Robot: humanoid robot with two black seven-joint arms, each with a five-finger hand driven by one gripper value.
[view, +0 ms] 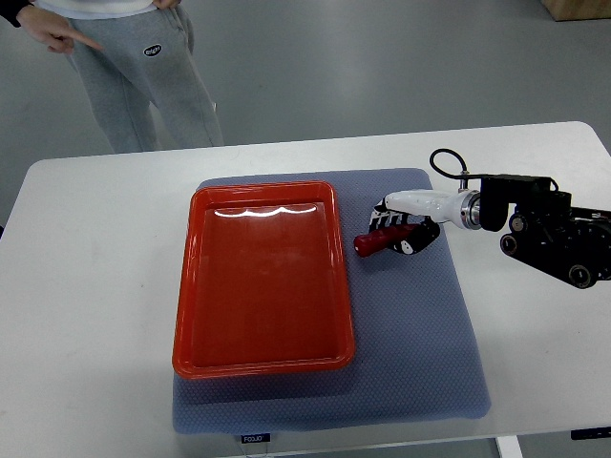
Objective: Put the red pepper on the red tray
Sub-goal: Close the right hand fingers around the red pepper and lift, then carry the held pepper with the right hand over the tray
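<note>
Nearest me, the front edge of the grey mat (pixel 420 363) lies close to the white table's (pixel 86 286) near edge. On the mat's left part sits the red tray (pixel 191 324), long side running away from me, with nothing in it; light glints along its far inner wall.

Just right of the tray's far half, on bare mat, lies the red pepper (pixel 374 241). It does not touch the tray; a narrow strip of mat shows between them. My right hand (pixel 409 221) comes in from the right edge, its black forearm lying over the table and its white-shelled back turned up. My fingers (pixel 412 240) are curled down around the pepper's right end, so I am grasping it, with the left end poking out toward the tray. I cannot tell whether the pepper rests on the mat or hangs just above it.

Beyond the table's far edge, at the top left, a person (pixel 143 76) in grey trousers stands on the grey floor, one hand (pixel 52 33) at the hip.
</note>
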